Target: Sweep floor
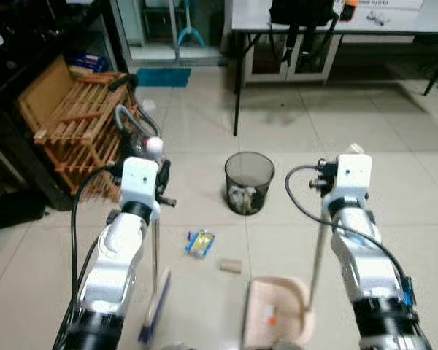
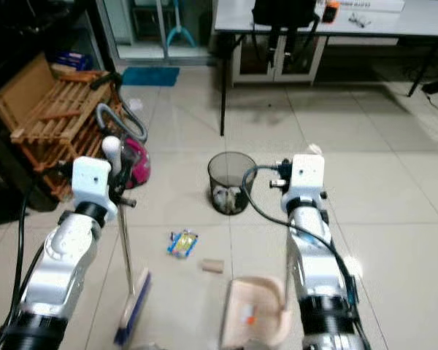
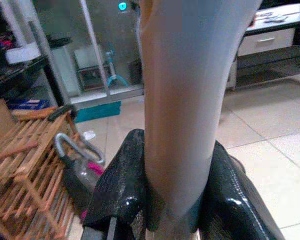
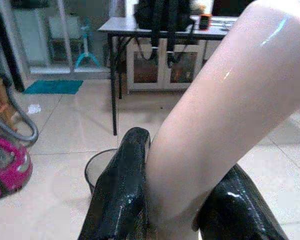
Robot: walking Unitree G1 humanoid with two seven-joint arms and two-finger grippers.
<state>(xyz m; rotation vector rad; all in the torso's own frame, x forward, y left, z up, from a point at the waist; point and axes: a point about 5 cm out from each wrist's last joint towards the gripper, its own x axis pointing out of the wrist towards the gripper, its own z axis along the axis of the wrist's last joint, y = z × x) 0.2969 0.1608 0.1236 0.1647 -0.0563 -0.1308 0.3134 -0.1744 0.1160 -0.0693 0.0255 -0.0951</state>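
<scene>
both pincers (image 3: 177,200) clamped: broom (image 1: 155,292), dustpan (image 1: 277,310)

Pink dustpan (image 1: 277,310), black mesh bin (image 1: 249,182), prob. blue-yellow wrapper (image 1: 200,243).

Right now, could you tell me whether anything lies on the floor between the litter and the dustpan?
Nothing visible does. The blue and yellow wrapper and the small brown block lie on bare tile just ahead of the dustpan, which already holds a scrap. The broom head rests to their left, and the mesh bin stands beyond them.
</scene>
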